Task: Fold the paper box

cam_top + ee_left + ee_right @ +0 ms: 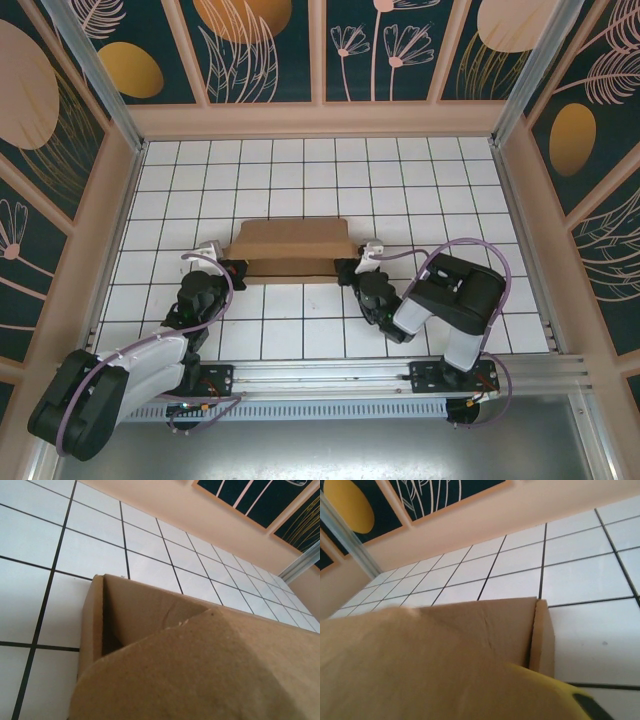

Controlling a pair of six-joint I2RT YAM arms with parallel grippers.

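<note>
The paper box [295,243] is plain brown cardboard lying across the middle of the tiled floor, its back wall up and a darker front strip along its near side. My left gripper [233,268] is at the box's near left corner. In the left wrist view a raised front flap [200,675] hides the fingers, and the end wall [92,625] stands upright behind it. My right gripper [350,268] is at the near right corner. One yellowish finger [555,695] shows over the flap [420,665]. The other finger is hidden, so its opening is unclear.
The white tiled floor [300,170] stretches behind the box to the peach back wall [320,120]. Side walls close in on the left [105,220] and right [530,200]. A metal rail [330,375] with both arm bases runs along the near edge.
</note>
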